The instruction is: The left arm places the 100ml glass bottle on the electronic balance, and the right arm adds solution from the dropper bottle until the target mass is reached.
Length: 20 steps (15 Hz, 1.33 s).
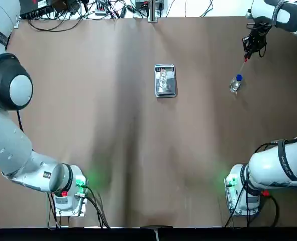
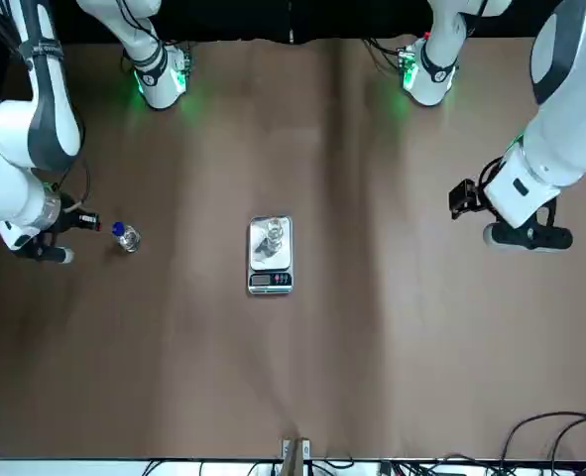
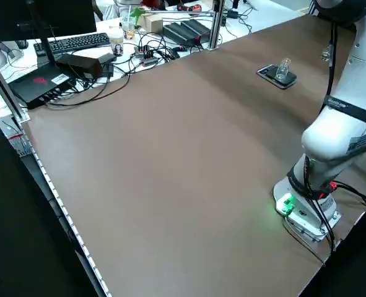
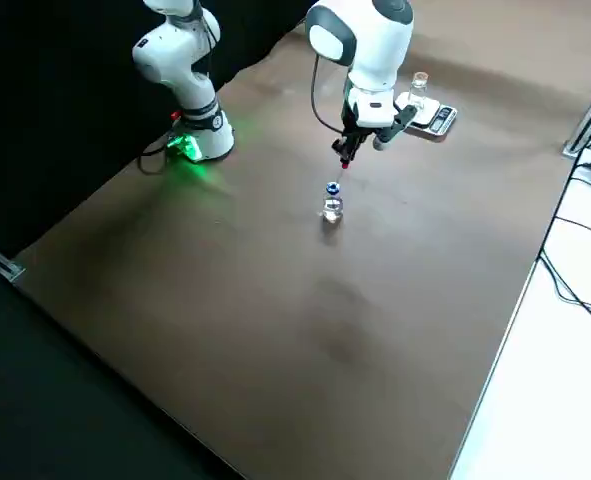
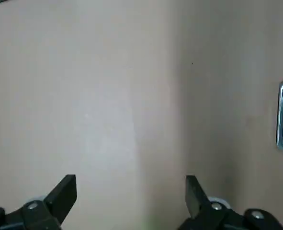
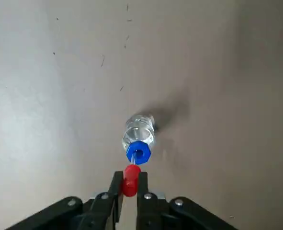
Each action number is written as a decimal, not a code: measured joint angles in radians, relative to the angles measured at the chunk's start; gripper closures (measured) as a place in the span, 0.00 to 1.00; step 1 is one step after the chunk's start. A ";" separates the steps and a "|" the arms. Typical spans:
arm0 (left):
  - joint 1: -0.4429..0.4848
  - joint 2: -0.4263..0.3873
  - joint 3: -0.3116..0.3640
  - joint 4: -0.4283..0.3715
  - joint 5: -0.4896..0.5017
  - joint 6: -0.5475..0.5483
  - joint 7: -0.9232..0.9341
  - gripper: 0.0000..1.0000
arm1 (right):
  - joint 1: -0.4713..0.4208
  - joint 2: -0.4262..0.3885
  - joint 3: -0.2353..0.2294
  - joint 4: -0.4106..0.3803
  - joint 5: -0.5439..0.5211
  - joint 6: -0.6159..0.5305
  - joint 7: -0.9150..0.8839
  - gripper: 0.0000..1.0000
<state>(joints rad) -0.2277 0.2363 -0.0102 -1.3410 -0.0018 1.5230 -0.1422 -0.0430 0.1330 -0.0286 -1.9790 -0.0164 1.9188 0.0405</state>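
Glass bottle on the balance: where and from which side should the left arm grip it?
Best around the body, below the neck: the glass bottle stands upright on the electronic balance. I'd bring the open left end effector from the robot's left, fingers kept above the plate.

**Looking Down From Overhead, From Around and From Both Wrists**

Looking down from overhead in the top view, far enough back to span the tabletop (image 1: 133,150) between both arm bases. Facing the robot from across the table in the front view, also high and well back, sharing the electronic balance (image 2: 271,268) with the top view. Looking diagonally down from either side in the side views, sharing that balance too. Looking past the left gripper (image 5: 131,178) from its wrist, nearer in, catching the balance only partly. Looking past the right gripper (image 6: 130,176), close to the dropper bottle (image 6: 139,132), shared with the right side view.
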 joint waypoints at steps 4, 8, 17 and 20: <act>0.027 -0.020 -0.001 -0.001 0.000 -0.024 0.005 0.00 | 0.000 0.000 0.000 0.015 0.000 -0.017 0.000 0.84; 0.044 -0.027 -0.001 -0.001 0.000 -0.026 0.010 0.00 | 0.001 0.000 0.001 0.043 0.003 -0.046 0.002 0.84; 0.101 -0.053 0.001 -0.001 0.000 -0.042 0.101 0.00 | 0.020 -0.002 0.005 0.102 0.031 -0.127 0.008 0.84; 0.116 -0.056 0.001 -0.001 0.000 -0.044 0.106 0.00 | 0.038 -0.006 0.005 0.148 0.066 -0.196 0.010 0.84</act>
<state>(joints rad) -0.1112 0.1804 -0.0091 -1.3421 -0.0017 1.4793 -0.0357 -0.0051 0.1270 -0.0232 -1.8306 0.0493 1.7231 0.0501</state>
